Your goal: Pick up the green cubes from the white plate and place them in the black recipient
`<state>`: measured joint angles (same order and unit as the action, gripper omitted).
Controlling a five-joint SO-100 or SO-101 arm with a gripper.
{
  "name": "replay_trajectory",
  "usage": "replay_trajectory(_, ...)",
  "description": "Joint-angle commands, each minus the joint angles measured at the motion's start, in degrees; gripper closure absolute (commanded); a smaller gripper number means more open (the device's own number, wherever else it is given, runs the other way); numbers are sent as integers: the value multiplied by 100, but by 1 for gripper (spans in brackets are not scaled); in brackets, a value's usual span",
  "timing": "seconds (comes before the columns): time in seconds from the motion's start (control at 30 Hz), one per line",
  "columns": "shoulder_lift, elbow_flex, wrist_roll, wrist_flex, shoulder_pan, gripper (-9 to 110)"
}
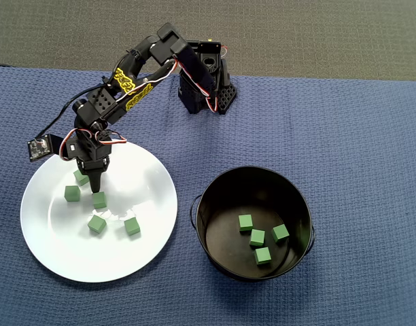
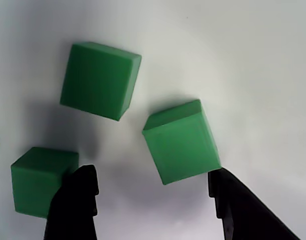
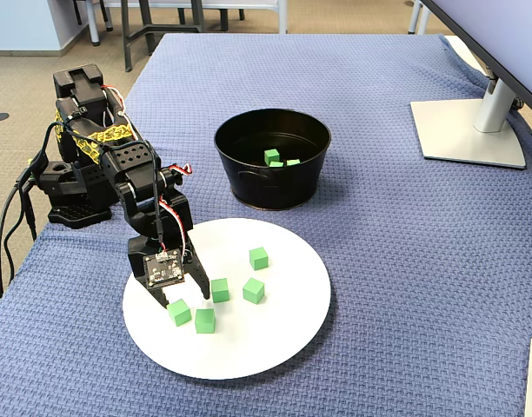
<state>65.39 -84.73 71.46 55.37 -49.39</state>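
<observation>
We count five green cubes (image 1: 98, 200) on the white plate (image 1: 147, 251), spread around its middle in the overhead view, and four more on the floor of the black recipient (image 1: 215, 261). The plate lies by the desk's left edge; the recipient stands just beside it toward the desk's middle, rims apart. The claw (image 1: 94, 185) points down over the plate among the cubes. In the wrist view its jaws stand apart, both tips low in the frame; one cube (image 2: 182, 142) lies between them, close to the right-hand tip, and another cube (image 2: 40, 179) sits against the outer side of the left-hand tip. We note no cube clamped. The arm's base (image 1: 206, 85) stands at the desk's far edge on the blue cloth (image 1: 357, 136). In the fixed view a monitor stand (image 3: 470, 130) rests near the desk's right edge
</observation>
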Motion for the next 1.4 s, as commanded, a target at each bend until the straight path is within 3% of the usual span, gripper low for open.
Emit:
replay_trajectory(0.0,79,360,88,176,-123,81)
replay_trajectory(0.7,-123,659,1072,272,-281,80)
replay_trajectory(1.37,-396,1072,1125,220,-308,80)
